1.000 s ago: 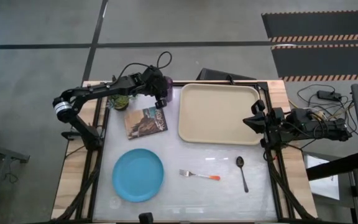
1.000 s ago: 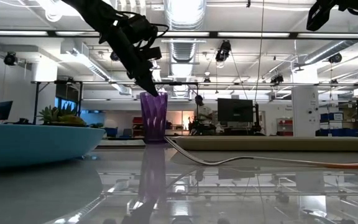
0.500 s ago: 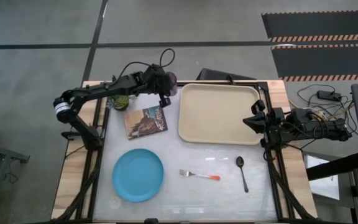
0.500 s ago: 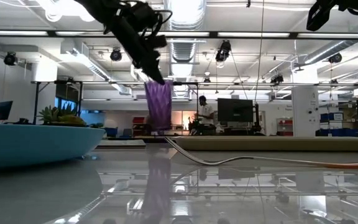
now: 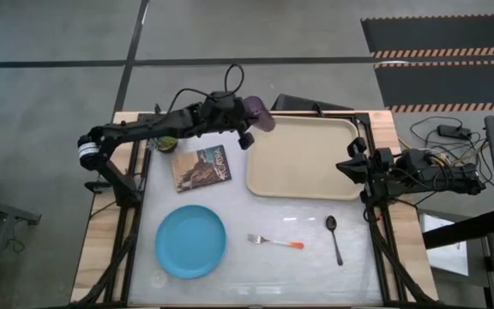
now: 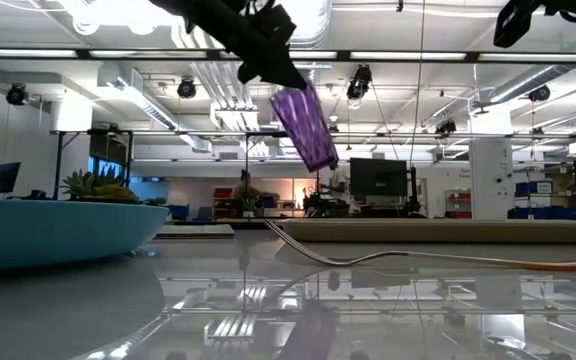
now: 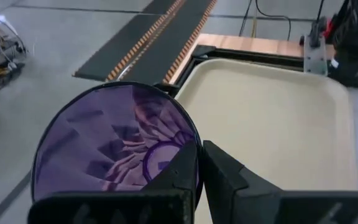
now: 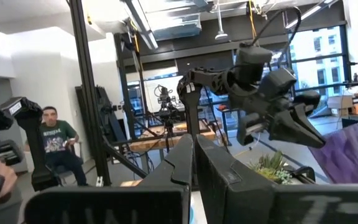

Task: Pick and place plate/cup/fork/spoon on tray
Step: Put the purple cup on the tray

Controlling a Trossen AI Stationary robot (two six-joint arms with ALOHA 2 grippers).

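High view, cup point(image 5: 260, 112): clamped at its rim in the left pincer point(image 5: 245, 120), tilted, lifted clear of the desk point(image 5: 316, 257) at the tray's far left corner.
Handling: looks light, thin and ribbed; rim grip may slip.
Tray point(image 5: 303, 157): just beyond the pincer.
Left of it: picture book point(image 5: 201, 167), potted plant point(image 5: 165, 140).
Well apart: plate point(image 5: 190, 241), fork point(image 5: 275, 241), spoon point(image 5: 334, 235).
Right pincer point(image 5: 350, 165): waits beside the tray, fingers together.

Grey concrete floor point(image 5: 50, 94) crossed by dark seam lines; black mats with orange-striped edges point(image 5: 440, 51) at the far right. Beyond the table: an open hall with exposed ceiling ducts point(image 6: 298, 70), strip lights point(image 6: 28, 53), monitors point(image 6: 378, 177), and large windows point(image 8: 322, 62).
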